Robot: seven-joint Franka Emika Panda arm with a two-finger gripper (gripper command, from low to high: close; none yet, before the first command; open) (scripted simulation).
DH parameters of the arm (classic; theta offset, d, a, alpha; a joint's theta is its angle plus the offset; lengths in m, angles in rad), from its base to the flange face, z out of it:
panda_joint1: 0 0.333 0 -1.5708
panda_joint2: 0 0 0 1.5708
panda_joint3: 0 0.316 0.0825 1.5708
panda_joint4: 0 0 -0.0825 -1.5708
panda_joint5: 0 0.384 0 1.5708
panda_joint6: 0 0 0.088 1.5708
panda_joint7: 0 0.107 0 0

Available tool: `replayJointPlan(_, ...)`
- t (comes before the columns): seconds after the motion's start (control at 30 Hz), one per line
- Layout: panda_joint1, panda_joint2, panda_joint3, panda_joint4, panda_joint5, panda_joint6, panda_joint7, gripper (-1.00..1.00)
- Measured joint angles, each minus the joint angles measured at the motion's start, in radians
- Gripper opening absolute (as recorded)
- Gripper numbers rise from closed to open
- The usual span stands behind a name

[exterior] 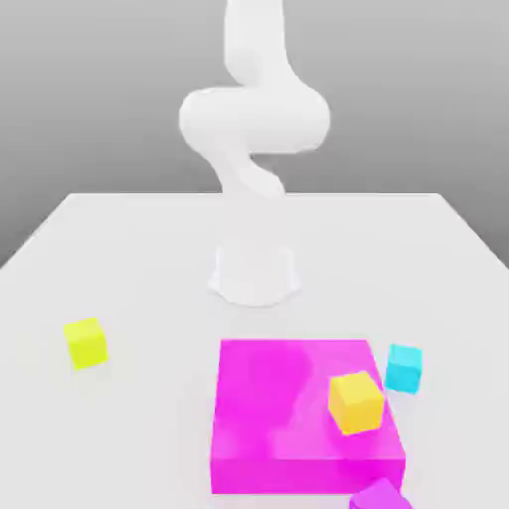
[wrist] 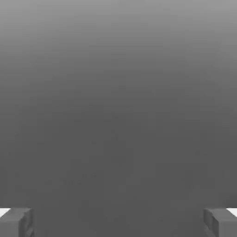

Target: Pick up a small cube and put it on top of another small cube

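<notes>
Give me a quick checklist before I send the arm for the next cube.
1. Gripper open: ok, its fingers stand wide apart.
2. Gripper empty: ok, nothing between the fingers.
3. Yellow-green cube free to grasp: ok, alone on the table, nothing on top.
4. Hand lined up over that cube: not ok, the hand view shows no cube beneath it.
5. One small cube stacked on another: not ok, the orange-yellow cube sits on the magenta block.

We see a smooth white arm [exterior: 254,119] with rounded, bulging joints and a flared white base [exterior: 254,276]; the gripper [wrist: 118,222] has blocky grey fingers [wrist: 218,223] with white patches.
</notes>
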Motion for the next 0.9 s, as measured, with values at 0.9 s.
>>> replayJointPlan(0.9,-0.619,0.91,-0.144,-0.488,0.272,0.67,-0.078,0.0)
